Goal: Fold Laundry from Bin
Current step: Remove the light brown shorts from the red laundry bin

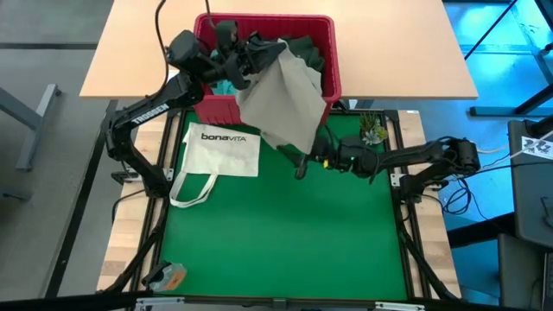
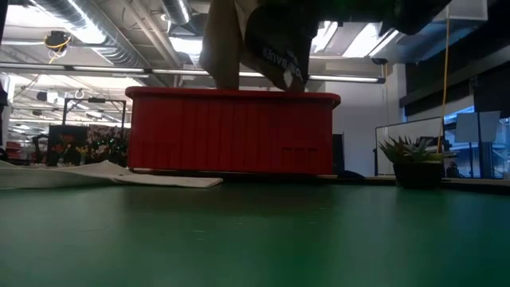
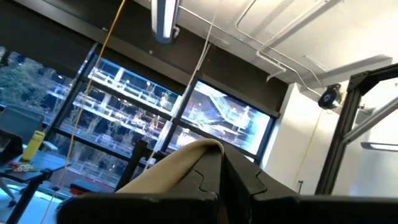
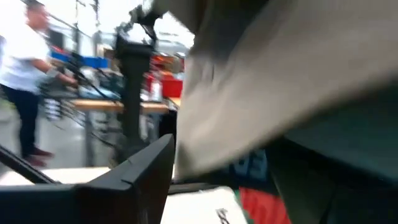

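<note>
Left claw [image 1: 275,53] is clamped on the top edge of the khaki garment [image 1: 285,99], holding it up over the bin [image 1: 328,52] at the far side of the bench [image 1: 285,233]. The left wrist view shows tan cloth pinched between the dark fingers [image 3: 211,180], so the grip looks solid.

The khaki hangs as a loose sheet from that one pinch point. It drapes down and right over the bin's near rim, and its lower edge hangs above the green mat. The rest of the laundry is in the bin: a bit of turquoise [image 1: 226,85] by the left arm, dark green [image 1: 304,50] at the far right.

Handling: light, limp, no stiffness. It will swing and bunch from a single hold and needs a second pinch to spread flat. Low slip risk on cloth, provided the pinch takes a hem or corner rather than the middle of the panel. I can't tell which edge is the hem from here.

Right claw [image 1: 301,167] is on the near side, low, just under the khaki's hanging lower edge, jaws wide apart and holding nothing. Its wrist view has cloth right above the fingers [image 4: 140,171], close but not between them as far as I can see.

My read: the right claw wants the lower free corner, then both arms pull it out over the mat.

Watch for a drag on the bin rim.
</note>
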{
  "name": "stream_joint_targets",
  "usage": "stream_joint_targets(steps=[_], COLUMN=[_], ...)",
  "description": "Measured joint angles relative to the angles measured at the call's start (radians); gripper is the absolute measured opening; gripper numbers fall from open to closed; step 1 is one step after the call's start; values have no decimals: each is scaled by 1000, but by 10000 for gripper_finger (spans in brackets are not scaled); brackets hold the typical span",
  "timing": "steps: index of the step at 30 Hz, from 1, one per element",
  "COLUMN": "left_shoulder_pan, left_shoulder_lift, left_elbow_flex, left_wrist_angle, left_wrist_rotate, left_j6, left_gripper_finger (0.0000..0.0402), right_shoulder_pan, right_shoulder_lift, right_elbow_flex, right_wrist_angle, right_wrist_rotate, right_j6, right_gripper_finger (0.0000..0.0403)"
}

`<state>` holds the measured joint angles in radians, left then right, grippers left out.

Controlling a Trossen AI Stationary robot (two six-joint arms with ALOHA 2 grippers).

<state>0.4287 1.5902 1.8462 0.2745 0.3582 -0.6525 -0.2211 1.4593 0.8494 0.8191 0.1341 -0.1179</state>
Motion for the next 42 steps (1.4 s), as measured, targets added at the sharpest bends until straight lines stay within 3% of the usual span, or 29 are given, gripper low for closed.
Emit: stream_joint_targets(steps=[3, 8, 11, 18, 27, 32, 37, 42], left_shoulder_pan=[-9, -18, -19, -19, -12, -7, -10, -51], left_shoulder_lift=[0, 0, 0, 0, 0, 0, 0, 0], left_elbow_flex=[0, 0, 0, 0, 1, 1, 1, 1], left_wrist_angle=[0, -2, -8, -106, -314, -520, -816, -1059], left_wrist_rotate=[0, 9, 41, 133, 285, 342, 316, 144], left_j6=[7, 8, 9, 11, 10, 35, 154, 281], left_gripper_finger=[0, 0, 0, 0, 0, 0, 0, 0], right_shoulder_pan=[-5, -1, -2, -2, -2, -2, -2, -2], right_shoulder_lift=[0, -1, -1, -40, -252, -378, -465, -497], right_elbow_flex=[20, 37, 37, 37, 37, 37, 37, 37], right_wrist_angle=[-15, -66, -112, -251, -660, -909, -1144, -1330], right_wrist_rotate=[-97, -111, -109, -109, -49, -14, -2, -21], right_j6=[39, 45, 43, -1, -51, -54, -47, -45], right_gripper_finger=[252, 225, 175, 15, 7, 4, 7, 5])
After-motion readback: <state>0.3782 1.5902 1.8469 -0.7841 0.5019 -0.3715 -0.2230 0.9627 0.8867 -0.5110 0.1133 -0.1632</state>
